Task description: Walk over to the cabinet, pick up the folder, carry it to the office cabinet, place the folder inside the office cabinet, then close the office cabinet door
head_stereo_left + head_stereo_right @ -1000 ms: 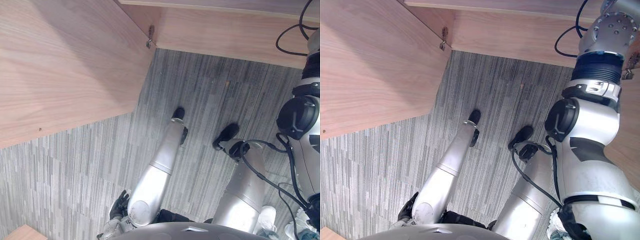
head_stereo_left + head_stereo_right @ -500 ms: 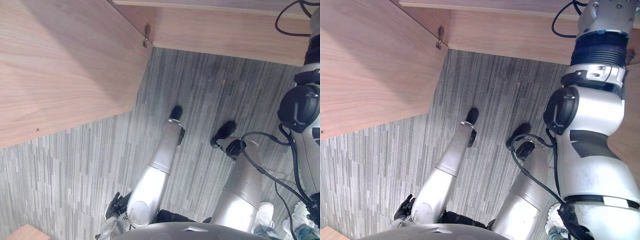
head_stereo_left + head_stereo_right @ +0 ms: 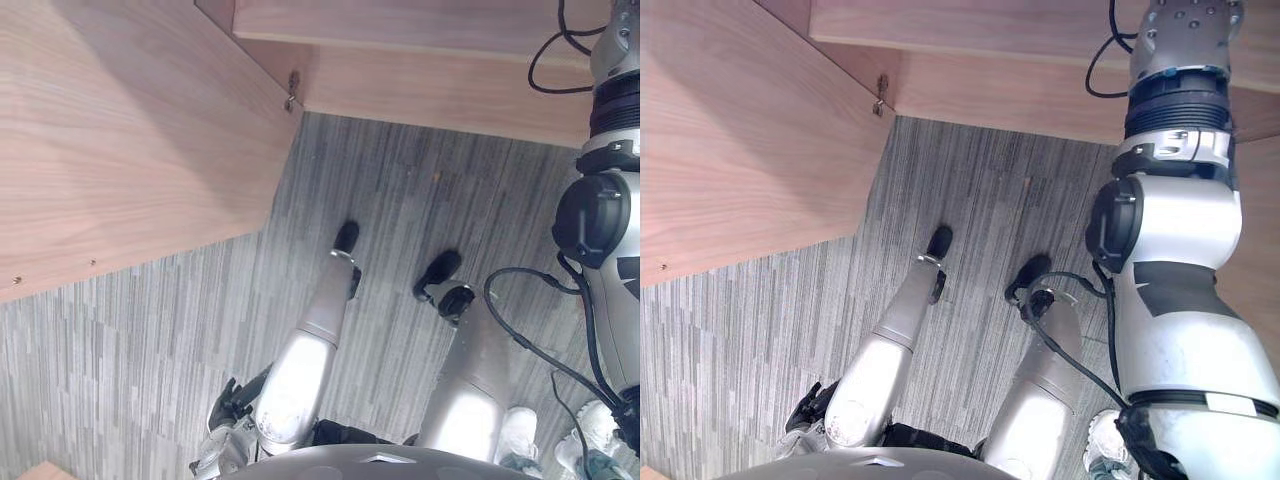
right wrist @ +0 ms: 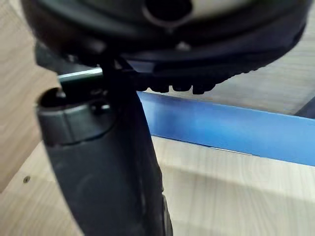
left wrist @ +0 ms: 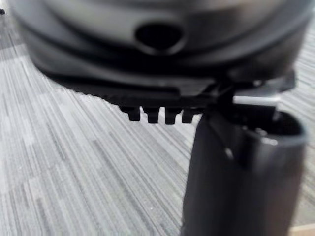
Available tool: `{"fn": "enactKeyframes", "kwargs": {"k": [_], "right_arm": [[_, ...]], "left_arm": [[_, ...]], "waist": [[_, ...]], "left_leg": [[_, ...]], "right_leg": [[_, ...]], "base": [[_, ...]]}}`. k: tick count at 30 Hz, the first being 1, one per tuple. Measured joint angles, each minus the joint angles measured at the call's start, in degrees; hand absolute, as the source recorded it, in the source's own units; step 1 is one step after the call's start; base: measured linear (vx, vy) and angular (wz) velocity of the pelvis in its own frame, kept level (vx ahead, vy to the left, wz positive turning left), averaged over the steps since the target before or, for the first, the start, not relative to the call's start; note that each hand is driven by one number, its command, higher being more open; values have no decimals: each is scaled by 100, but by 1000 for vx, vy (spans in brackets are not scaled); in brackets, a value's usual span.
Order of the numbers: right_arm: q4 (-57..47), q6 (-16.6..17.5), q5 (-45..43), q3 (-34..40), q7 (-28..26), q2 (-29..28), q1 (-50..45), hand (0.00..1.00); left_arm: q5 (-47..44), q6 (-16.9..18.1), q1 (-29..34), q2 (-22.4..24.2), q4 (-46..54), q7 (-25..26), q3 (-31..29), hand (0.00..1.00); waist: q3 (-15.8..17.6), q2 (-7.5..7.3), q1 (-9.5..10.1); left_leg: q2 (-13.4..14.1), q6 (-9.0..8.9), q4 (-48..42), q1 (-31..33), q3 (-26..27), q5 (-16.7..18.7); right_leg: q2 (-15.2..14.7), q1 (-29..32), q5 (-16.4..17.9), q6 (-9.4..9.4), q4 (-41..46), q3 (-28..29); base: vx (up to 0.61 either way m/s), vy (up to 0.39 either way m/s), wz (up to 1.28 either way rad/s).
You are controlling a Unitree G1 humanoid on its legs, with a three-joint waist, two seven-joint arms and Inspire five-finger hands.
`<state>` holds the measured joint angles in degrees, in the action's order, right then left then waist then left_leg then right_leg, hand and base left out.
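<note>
Blue folder (image 4: 221,128) seen on cabinet shelf (image 4: 236,196)
Fingers (image 4: 170,89) of right hand (image 4: 206,44) and left hand (image 5: 98,54) are held loose; nothing is gripped.

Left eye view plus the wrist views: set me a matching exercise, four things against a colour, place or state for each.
Things:
1. folder
2. office cabinet door
3. left hand
4. floor

Descriptions:
A. grey striped carpet
B. blue, against pale wood, just past the right hand
C. low down, over the carpet
D. light wood, swung open on its hinge

Pairs: 1-B, 2-D, 3-C, 4-A
</note>
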<state>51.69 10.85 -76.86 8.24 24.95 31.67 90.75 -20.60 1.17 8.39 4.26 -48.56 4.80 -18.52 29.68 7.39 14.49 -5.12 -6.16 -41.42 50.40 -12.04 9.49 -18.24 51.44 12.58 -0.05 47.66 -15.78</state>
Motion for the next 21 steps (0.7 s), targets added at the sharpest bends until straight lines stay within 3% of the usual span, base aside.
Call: {"fn": "enactKeyframes", "kwargs": {"k": [4,7,9,12,15,21], "right_arm": [[262,-382,475,-179,-149,38,-69,100],[787,-1122,1428,-850,-380,188,-208,100],[1297,-1925,2770,-1388,-830,192,-271,100],[1604,-2472,4097,-1752,-1367,213,-536,100],[1626,-2703,4983,-1742,-1751,243,-785,100],[1619,-2707,5869,-1054,-2076,242,-901,100]], "left_arm": [[0,-1,-8,-9,-44,-1,-173,100],[7,0,-8,-2,-46,-2,-317,100],[73,10,-25,-7,-28,-17,-448,100],[82,5,-65,-30,2,-153,-503,100],[102,8,-101,-28,101,-298,-505,100],[325,-8,-116,-22,167,-451,-615,100]], "waist": [[-47,-86,-89],[-160,-155,-136],[-248,-220,-220],[-413,-281,-211],[-418,-280,-228],[-481,-295,-213]], "left_leg": [[81,15,696,-575,-3,-234],[149,19,1116,-955,-29,-363],[213,18,1319,-1203,-96,-394],[256,20,1474,-1372,-133,-399],[290,20,1514,-1545,-144,-399],[348,23,1578,-1697,-97,-396]], "right_leg": [[66,-559,-165,14,-600,-173],[139,-930,-267,12,-973,-279],[218,-1232,-299,18,-1212,-398],[258,-1435,-300,20,-1376,-489],[291,-1681,-308,32,-1482,-564],[361,-1860,-340,51,-1652,-573]], "base": [[54,50,2],[87,16,2],[122,2,2],[97,6,6],[68,19,5],[8,20,-2]]}}
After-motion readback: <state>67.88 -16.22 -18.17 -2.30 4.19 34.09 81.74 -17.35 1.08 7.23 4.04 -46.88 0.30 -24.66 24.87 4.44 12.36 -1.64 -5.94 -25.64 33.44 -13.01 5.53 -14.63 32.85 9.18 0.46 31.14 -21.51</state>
